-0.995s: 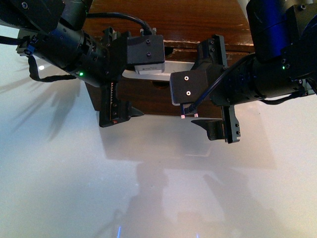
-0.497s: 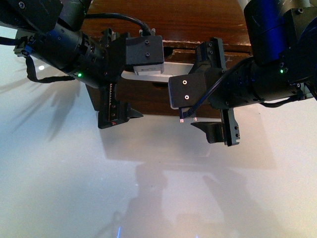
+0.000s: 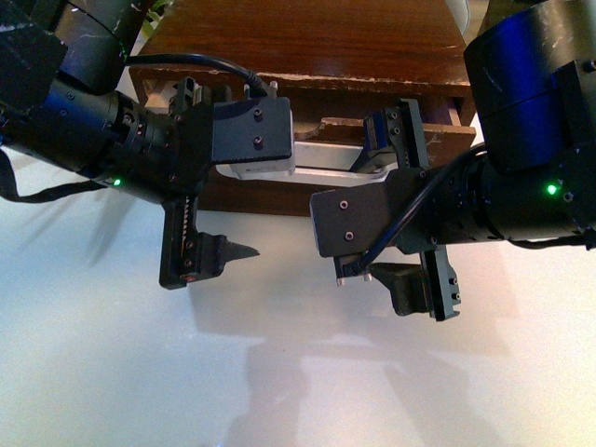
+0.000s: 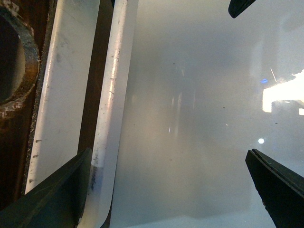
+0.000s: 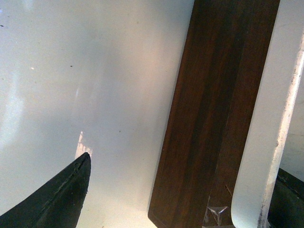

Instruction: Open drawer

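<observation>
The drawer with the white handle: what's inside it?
Hard to say. Behind the top edge of the drawer only a narrow dark slit shows, with nothing recognisable in it. The rest is covered by the cabinet top and the drawer's own front.

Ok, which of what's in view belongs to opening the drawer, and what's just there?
For the job:
drawer
its white bar handle
left claw, open, straddling the handle
right claw, open, straddling it too

Just there:
wooden cabinet top
white tabletop
black cable on the left arm
</observation>
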### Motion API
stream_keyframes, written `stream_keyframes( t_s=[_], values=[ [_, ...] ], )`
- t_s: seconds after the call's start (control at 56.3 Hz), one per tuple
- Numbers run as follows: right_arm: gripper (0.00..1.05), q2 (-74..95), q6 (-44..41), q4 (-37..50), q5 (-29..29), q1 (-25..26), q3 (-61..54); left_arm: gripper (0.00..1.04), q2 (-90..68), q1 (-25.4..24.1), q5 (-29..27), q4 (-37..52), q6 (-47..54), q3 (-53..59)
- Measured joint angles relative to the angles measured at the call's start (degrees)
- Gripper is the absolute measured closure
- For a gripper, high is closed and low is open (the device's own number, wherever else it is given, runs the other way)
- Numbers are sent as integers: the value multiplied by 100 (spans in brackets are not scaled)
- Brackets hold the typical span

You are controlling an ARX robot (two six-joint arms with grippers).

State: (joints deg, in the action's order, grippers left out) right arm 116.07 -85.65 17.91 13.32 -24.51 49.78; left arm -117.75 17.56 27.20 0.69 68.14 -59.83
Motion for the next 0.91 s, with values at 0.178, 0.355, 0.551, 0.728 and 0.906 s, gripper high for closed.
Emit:
stream_keyframes(
  t_s=[0.178, 0.355, 0.551, 0.728, 0.906],
  values=[
    [9, -168, 81, 142, -7, -153, -306, 8, 219, 7, 46, 190, 98, 433],
    [9, -282, 107, 291, -59, -317, -546, 8, 337, 9, 103, 284, 129, 673],
    [9, -376, 170, 391, -142, -459, -748, 8, 461, 31, 109, 310, 179, 883],
    [9, -433, 208, 457, -179, -529, -883, 8, 551, 46, 114, 310, 225, 1005],
    [9, -444, 205, 540, -203, -551, -957, 8, 601, 50, 109, 313, 258, 1084]
  ],
)
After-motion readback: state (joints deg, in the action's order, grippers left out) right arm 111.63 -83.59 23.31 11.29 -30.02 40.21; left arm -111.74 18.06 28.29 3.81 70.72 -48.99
